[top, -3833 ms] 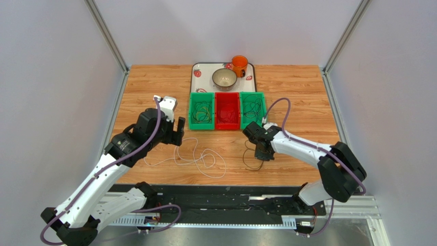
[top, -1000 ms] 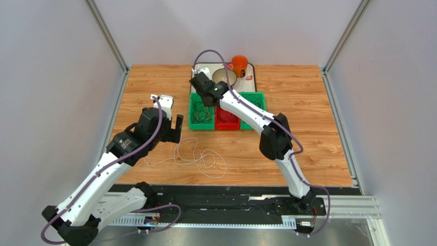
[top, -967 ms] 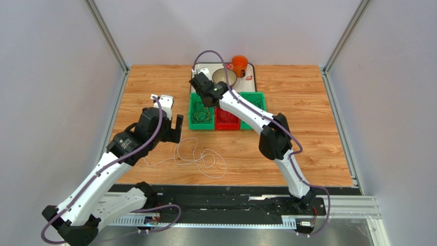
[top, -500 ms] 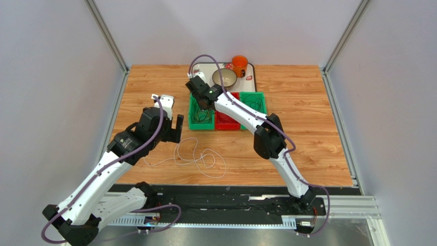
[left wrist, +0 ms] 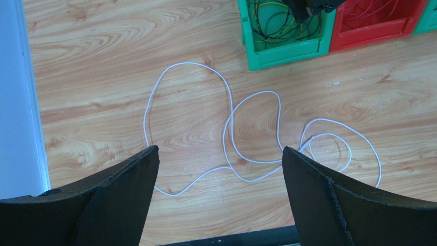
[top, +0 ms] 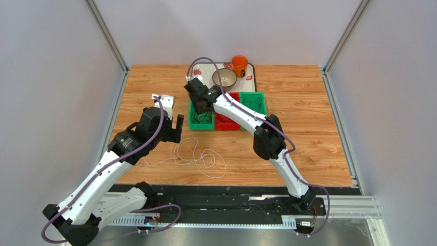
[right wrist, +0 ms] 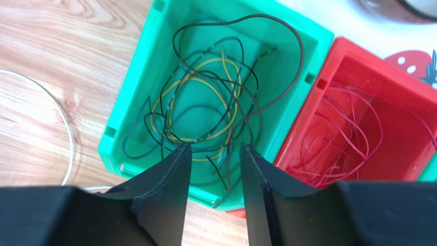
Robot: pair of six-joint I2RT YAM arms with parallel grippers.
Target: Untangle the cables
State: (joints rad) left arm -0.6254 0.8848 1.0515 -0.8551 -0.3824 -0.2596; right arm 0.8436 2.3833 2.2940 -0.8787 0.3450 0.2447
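Dark and yellow cables (right wrist: 205,102) lie tangled in the left green bin (right wrist: 131,92), and thin red cables (right wrist: 349,133) fill the red bin (right wrist: 308,148) beside it. My right gripper (right wrist: 215,148) hovers over that green bin (top: 201,127) with its jaws apart and nothing pinched; loose dark strands show in the gap below. A white cable (left wrist: 231,133) sprawls in loops on the wood (top: 197,156). Above it, my left gripper (left wrist: 219,149) hangs wide open and empty, just left of the bins (top: 177,128).
Another green bin (top: 256,95) with dark wires stands right of the red bin (top: 225,124). Behind the bins, a white tray (top: 205,66) carries a bowl (top: 224,78) and an orange mug (top: 239,64). My right arm stretches diagonally across the bins.
My right gripper, shut a few seconds ago, has opened over the left green bin and shifted left. The left arm and the white cable have not moved.
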